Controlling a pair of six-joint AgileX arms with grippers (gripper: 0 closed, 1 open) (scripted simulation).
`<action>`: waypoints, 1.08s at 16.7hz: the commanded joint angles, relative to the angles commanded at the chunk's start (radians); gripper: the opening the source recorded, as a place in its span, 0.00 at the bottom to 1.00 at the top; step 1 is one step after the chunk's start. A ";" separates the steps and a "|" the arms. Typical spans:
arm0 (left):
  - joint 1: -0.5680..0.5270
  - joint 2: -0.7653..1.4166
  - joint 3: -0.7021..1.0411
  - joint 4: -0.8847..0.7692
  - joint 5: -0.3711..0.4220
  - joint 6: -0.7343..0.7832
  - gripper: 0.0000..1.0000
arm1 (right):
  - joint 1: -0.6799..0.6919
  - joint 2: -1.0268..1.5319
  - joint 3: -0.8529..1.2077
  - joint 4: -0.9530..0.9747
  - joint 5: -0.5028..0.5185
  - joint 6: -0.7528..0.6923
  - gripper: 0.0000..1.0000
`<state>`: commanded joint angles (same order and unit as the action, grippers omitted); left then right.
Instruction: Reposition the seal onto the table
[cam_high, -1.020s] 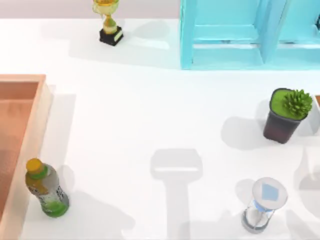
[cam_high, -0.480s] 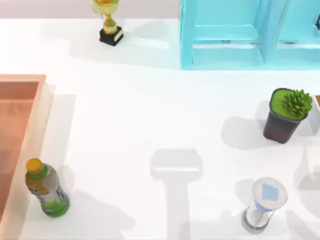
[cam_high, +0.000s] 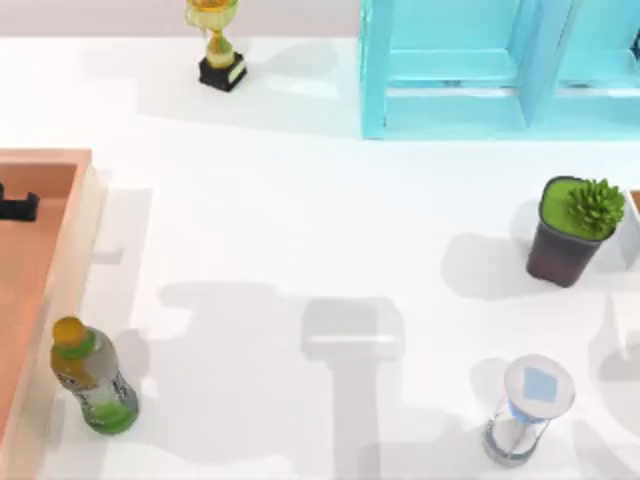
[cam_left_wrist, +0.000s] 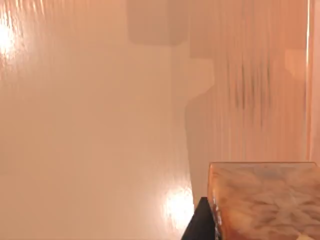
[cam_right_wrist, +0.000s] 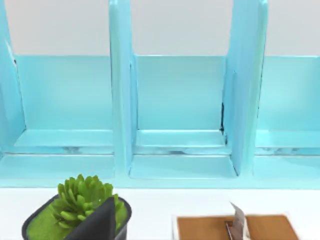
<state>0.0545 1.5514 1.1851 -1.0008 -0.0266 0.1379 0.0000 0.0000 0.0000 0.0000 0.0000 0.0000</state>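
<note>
Seal (cam_left_wrist: 265, 200): one. In the left wrist view it shows as a marbled orange-tan block face with a straight upper edge. It sits over the glossy floor of the tray, and whether it touches that floor cannot be told. Too little of the body shows to tell its long axis or which way its top points.

Left gripper (cam_high: 15, 205): one. In the top view it is a dark piece over the inside of the tray, at the table's far left edge. In the wrist view a dark part lies just beside the seal's block. Whether the jaws are open, closed or gripping the seal cannot be told.

Tray (cam_high: 62, 270): one, orange-brown wood, raised rim, on the left of the table.

Table (cam_high: 300, 220): one, plain white top bearing all the rest.

Bottle (cam_high: 92, 378): one, yellow cap, green base, just beside the tray's right wall and leaning a little.

Trophy (cam_high: 216, 45): one, gold on a black base, at the far edge.

Shelf unit (cam_high: 470, 75): one, light blue, upright dividers, far right.

Potted plant (cam_high: 572, 230): one, green succulent in a dark pot, right side.

Hourglass (cam_high: 525, 410): one, upright, near right.

Right gripper (cam_right_wrist: 97, 225): one, dark, facing the shelf unit with the plant close by; jaw state cannot be told.
</note>
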 joint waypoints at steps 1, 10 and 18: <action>-0.059 -0.021 0.033 -0.040 -0.007 -0.038 0.00 | 0.000 0.000 0.000 0.000 0.000 0.000 1.00; -0.258 0.002 0.189 -0.387 0.019 -0.314 0.00 | 0.000 0.000 0.000 0.000 0.000 0.000 1.00; -0.276 0.039 0.219 -0.381 0.024 -0.347 0.00 | 0.000 0.000 0.000 0.000 0.000 0.000 1.00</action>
<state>-0.2220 1.5905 1.4042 -1.3815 -0.0024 -0.2086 0.0000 0.0000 0.0000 0.0000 0.0000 0.0000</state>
